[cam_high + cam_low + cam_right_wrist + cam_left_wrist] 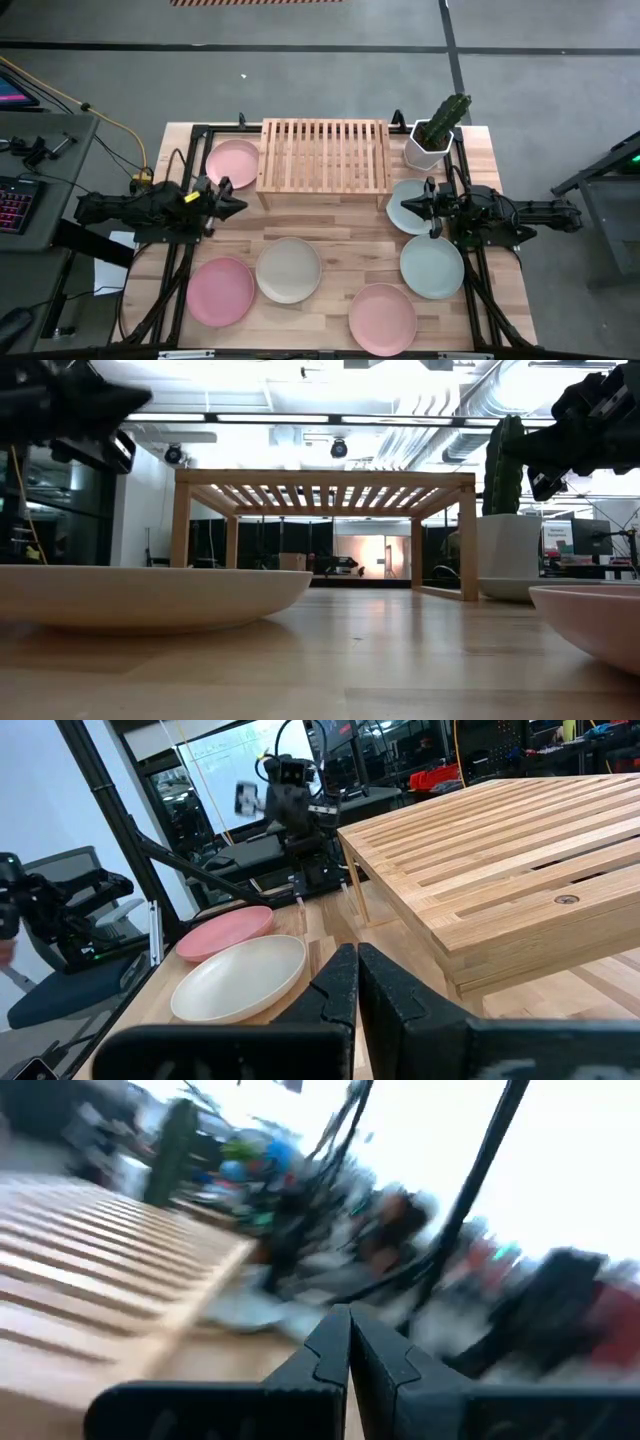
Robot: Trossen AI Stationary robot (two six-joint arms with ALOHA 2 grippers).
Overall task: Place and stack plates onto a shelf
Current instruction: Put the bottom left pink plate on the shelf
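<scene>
The light-wood slatted shelf (pixel 325 155) stands at the table's far middle. Six plates lie flat on the table: pink (pixel 232 160) left of the shelf, mint (pixel 408 207) right of it, mint (pixel 432 267), pink (pixel 382 318), cream (pixel 289 269) and pink (pixel 220 291) nearer. My left gripper (pixel 240 207) is shut and hovers near the shelf's near left corner. My right gripper (pixel 408 207) is shut and hovers over the far mint plate. In the low view both grippers (pixel 70 410) (pixel 590 420) hang well above the table. Each wrist view shows its own shut fingers (pixel 350 1330) (pixel 357 965).
A white pot with a cactus (pixel 432 140) stands at the shelf's right end, close behind my right gripper. Black frame rails (pixel 180 280) run along the table's left and right sides. Bare wood lies between the shelf and the near plates. A desk with a keyboard (pixel 15 205) is off the table's left.
</scene>
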